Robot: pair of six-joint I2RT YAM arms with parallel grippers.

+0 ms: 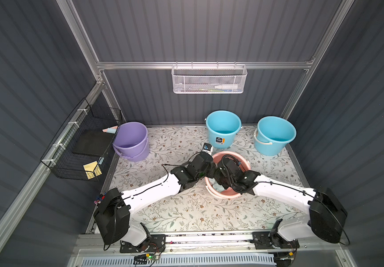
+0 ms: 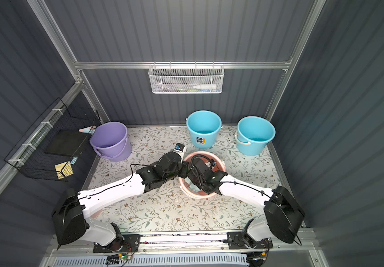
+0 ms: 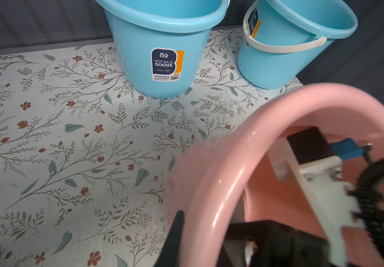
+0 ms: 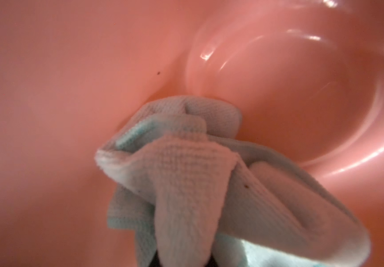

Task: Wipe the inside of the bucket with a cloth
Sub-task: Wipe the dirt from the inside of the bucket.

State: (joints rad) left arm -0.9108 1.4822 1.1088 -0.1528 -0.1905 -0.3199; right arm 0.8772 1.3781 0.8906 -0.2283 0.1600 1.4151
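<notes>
Inside a dark grey ribbed-wall booth (image 1: 198, 34), a round pink plastic bucket (image 1: 244, 161) is sitting on the floral-patterned tabletop (image 1: 186, 208). My left claw (image 3: 209, 231) is pinching its rim. My right claw (image 1: 223, 182), closed tight, is pressing a crumpled pale blue-white woven cloth (image 4: 186, 173) against the inside.

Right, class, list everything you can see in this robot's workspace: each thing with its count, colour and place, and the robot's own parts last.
pink bucket: 1, pink, mid-table, between the arms
cloth: 1, pale blue and white, inside the pink bucket
blue buckets: 2, light blue, back right
purple bucket: 1, purple, back left
white mesh basket: 1, white, on the back rail
bottle: 1, white, in the white mesh basket
black wire basket: 1, black, on the left wall
sponge: 1, yellow, in the black wire basket
table cover: 1, floral, under the buckets
left gripper: 1, black, shut on the pink bucket's rim
right gripper: 1, black, inside the pink bucket, shut on the cloth
</notes>
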